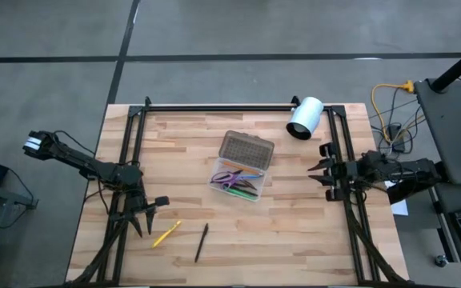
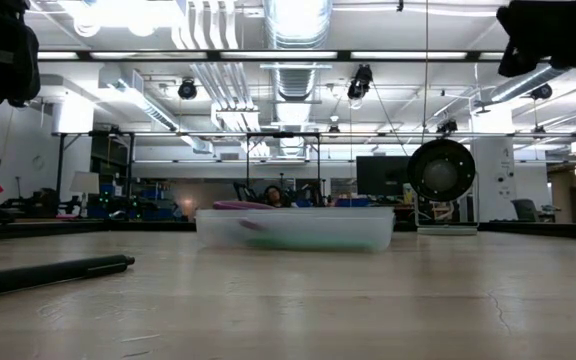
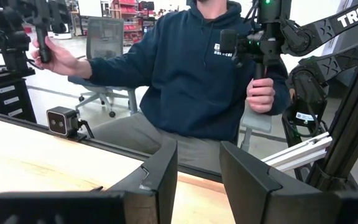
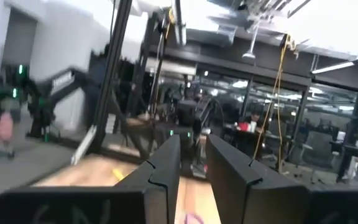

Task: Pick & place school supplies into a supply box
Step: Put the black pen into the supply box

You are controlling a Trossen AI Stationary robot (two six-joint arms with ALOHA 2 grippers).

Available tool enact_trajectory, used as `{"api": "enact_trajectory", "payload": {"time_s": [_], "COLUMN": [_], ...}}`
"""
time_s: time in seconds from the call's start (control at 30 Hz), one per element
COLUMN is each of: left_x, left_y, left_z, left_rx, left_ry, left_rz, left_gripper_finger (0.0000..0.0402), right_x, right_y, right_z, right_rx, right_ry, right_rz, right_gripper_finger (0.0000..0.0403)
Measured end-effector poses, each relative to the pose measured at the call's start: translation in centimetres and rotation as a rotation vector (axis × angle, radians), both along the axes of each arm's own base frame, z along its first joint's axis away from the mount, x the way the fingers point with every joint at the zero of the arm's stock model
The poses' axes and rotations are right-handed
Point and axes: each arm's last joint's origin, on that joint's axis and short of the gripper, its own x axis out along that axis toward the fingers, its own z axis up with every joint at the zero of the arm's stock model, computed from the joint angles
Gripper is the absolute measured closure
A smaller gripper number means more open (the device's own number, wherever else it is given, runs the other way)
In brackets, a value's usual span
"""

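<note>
Pale wood planks make up the table (image 1: pixel 294 240), and near its middle sits the supply box (image 1: pixel 241 178), clear plastic with its grey dotted lid (image 1: pixel 246 149) swung back on the far side, left open so things can drop in from above. Several pens and the purple scissors (image 1: pixel 232 179) already lie inside the box. A white cylinder (image 1: pixel 305 118) lies on its side beyond the box, toward the right far corner. The right gripper (image 1: pixel 323 168) hangs to the right of the box, raised clear of the table, its fingers (image 4: pixel 160 168) set a narrow gap apart and pinching nothing. The left gripper (image 1: pixel 144 218) hangs left of the box and nearer the front edge, fingers (image 3: pixel 160 171) spread and empty, likely placed there because the two things left out lie close by: a black pen (image 1: pixel 202 242) and a yellow pencil (image 1: pixel 166 233), both in front of the box
</note>
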Motion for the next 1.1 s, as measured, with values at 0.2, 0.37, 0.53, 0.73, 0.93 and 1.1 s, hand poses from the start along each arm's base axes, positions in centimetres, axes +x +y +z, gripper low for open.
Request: {"api": "enact_trajectory", "payload": {"time_s": [0.2,0.37,0.53,0.73,0.93,1.1], "left_x": [0.0,0.0,0.0,0.0,0.0,0.0], "left_y": [0.0,0.0,0.0,0.0,0.0,0.0], "left_z": [0.0,0.0,0.0,0.0,0.0,0.0], "left_rx": [0.000,0.000,0.000,0.000,0.000,0.000], "left_ry": [0.000,0.000,0.000,-0.001,-0.001,-0.001], "left_rz": [0.000,0.000,0.000,0.000,0.000,0.000], "left_gripper_finger": [0.0297,0.0297,0.0297,0.0297,0.0297,0.0297], "right_x": [0.3,0.4,0.4,0.5,0.5,0.5], "right_y": [0.0,0.0,0.0,-0.1,-0.1,-0.1], "right_z": [-1.2,-1.9,-2.5,-2.7,-2.8,-2.8], "right_rx": [-0.070,-0.101,-0.144,-0.113,-0.097,-0.098], "right_ry": [0.121,0.184,0.246,0.272,0.281,0.281], "right_rz": [-0.012,-0.016,-0.024,-0.064,-0.062,-0.063], "right_gripper_finger": [0.0322,0.0318,0.0324,0.0334,0.0329,0.0321]}}
